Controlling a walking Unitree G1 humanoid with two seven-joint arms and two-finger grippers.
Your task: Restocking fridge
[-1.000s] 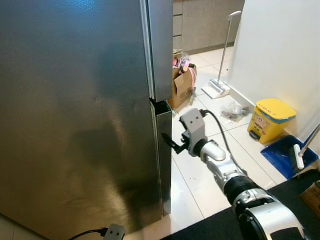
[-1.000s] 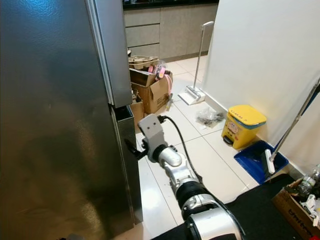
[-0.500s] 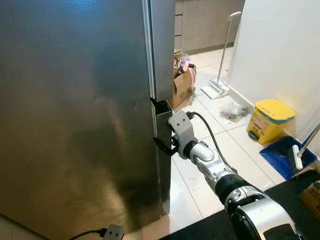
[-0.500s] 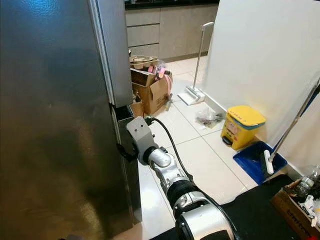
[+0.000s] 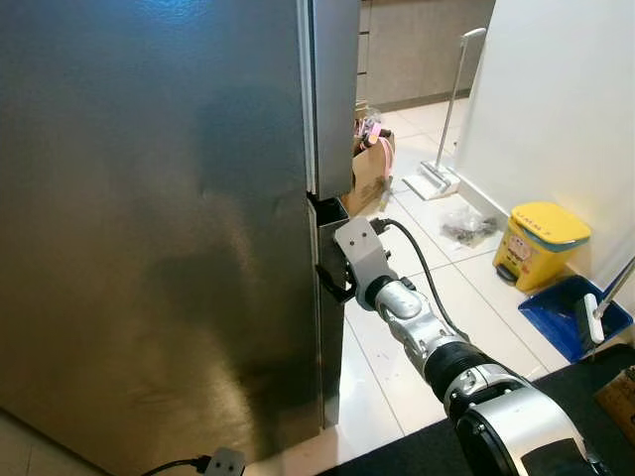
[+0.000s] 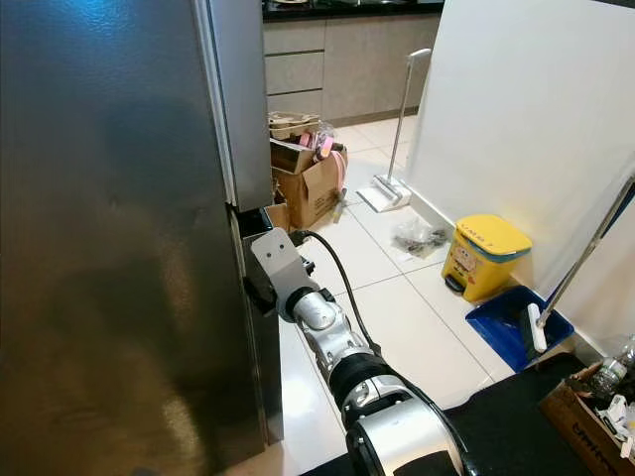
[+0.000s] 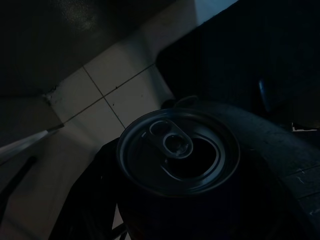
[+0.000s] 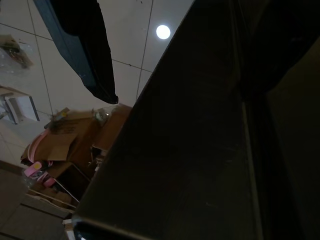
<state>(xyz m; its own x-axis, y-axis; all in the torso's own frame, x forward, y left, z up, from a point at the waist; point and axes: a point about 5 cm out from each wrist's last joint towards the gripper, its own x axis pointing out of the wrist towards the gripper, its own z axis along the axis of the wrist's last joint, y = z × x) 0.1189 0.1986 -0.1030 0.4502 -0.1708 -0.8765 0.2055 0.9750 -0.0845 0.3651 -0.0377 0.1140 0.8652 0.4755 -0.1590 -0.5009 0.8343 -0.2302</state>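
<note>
- Fingers [image 8: 95, 55] of your right gripper [image 5: 333, 281] sit at the fridge's [image 5: 149, 228] right edge, one either side of the lower door's edge; the spread tips leave them parted, though the door hides whether they press on it.
- Your right arm [image 5: 437, 342] reaches from the near right toward the seam between the fridge's upper and lower doors.
- Your left gripper [image 7: 280, 165] hangs low in shade and is closed around a can [image 7: 177, 155], held upright with its mouth already open.
- Below the can you see pale floor tiles [image 7: 100, 105] and a dark mat [image 7: 240, 45].
- A cardboard box [image 6: 313, 183] of clutter stands on the floor just beyond the fridge, on its far right.
- A yellow bin [image 5: 541, 243] stands against the white wall [image 5: 566, 99] at right, with a blue dustpan [image 5: 571, 315] just nearer.
- A floor mop [image 6: 392, 169] leans at the far end of that wall.
</note>
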